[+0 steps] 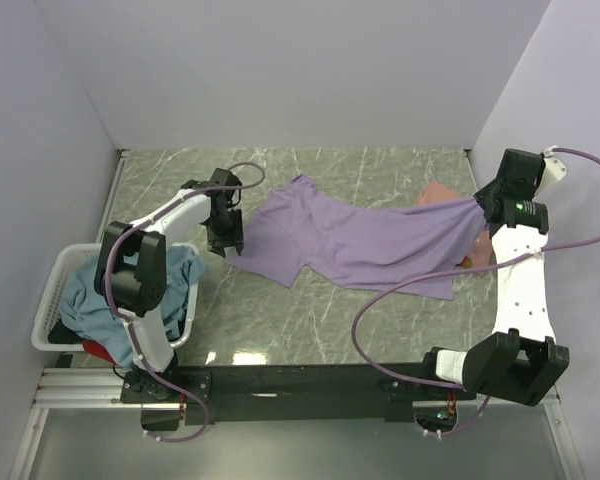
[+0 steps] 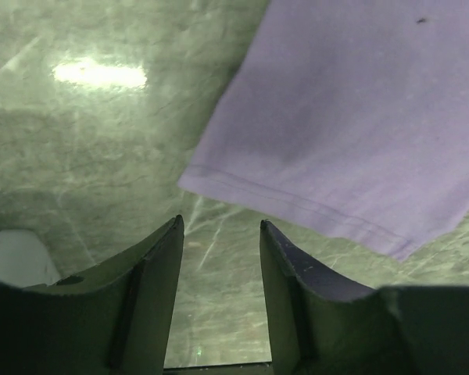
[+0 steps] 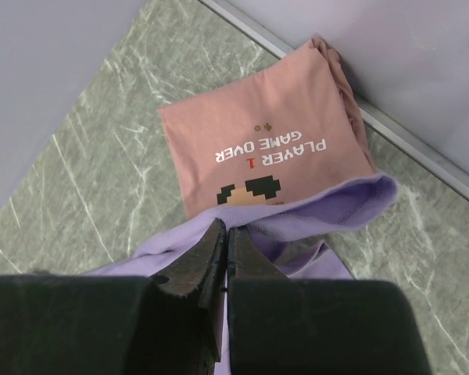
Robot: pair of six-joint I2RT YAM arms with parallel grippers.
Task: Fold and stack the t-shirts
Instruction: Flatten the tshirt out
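**Top external: purple shirt (image 1: 350, 240) pinched at one end by the right gripper (image 1: 480, 210)**

From above, you see your right arm run up the right side of the table (image 1: 310, 330) and bend at the wrist near the far right corner. The shirt stretches leftward from its gripper and spreads across the middle of the table. Your left arm arcs over the white basket (image 1: 48, 305), and the left gripper (image 1: 225, 238) points down just beside the shirt's left edge. A teal shirt (image 1: 80, 295) is heaped in the basket, and a bit of red shirt (image 1: 98, 350) shows at its near side.

Your left wrist view adds the jaw state: they stand partly apart with nothing between them, and the shirt's hem lies just beyond the tips.

Your right wrist view shows the jaws pressed together on a fold of purple cloth. Beyond them a folded pink shirt (image 3: 258, 133) with white print lies by the right wall, its near edge under the purple cloth. The top view shows only a corner of it.
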